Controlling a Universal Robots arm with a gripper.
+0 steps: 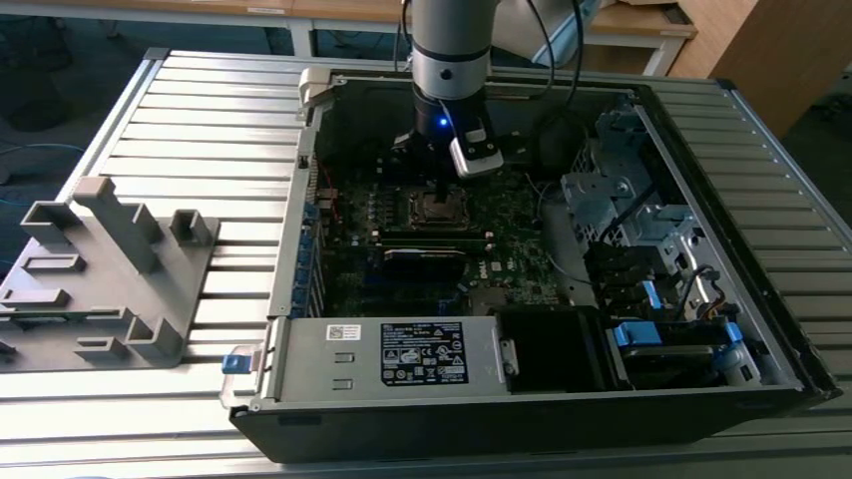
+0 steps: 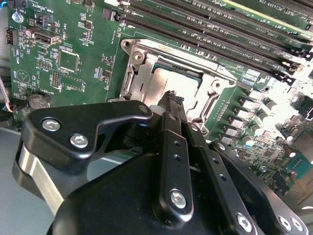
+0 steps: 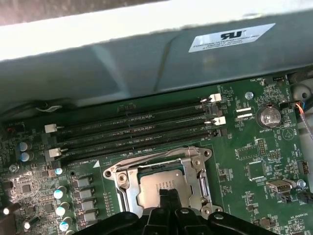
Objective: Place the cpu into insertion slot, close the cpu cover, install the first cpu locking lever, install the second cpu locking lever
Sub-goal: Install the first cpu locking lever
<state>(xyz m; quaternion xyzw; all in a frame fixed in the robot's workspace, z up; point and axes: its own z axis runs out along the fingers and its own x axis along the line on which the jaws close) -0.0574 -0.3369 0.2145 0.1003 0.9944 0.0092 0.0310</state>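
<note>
The cpu [image 3: 159, 188] is lying in the insertion slot [image 2: 182, 83] mid-motherboard [image 2: 73, 44], with the cpu cover [image 3: 122, 171] sitting closed around it. The gripper [image 2: 172, 98] is over the chip's middle, fingers drawn together on nothing. Seating and cover are looking done; the levers' state is proving hard to make out, the gripper body hiding the socket's near side

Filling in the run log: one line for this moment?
gripper: over cpu | cpu: in insertion slot | cpu cover: around cpu
</note>
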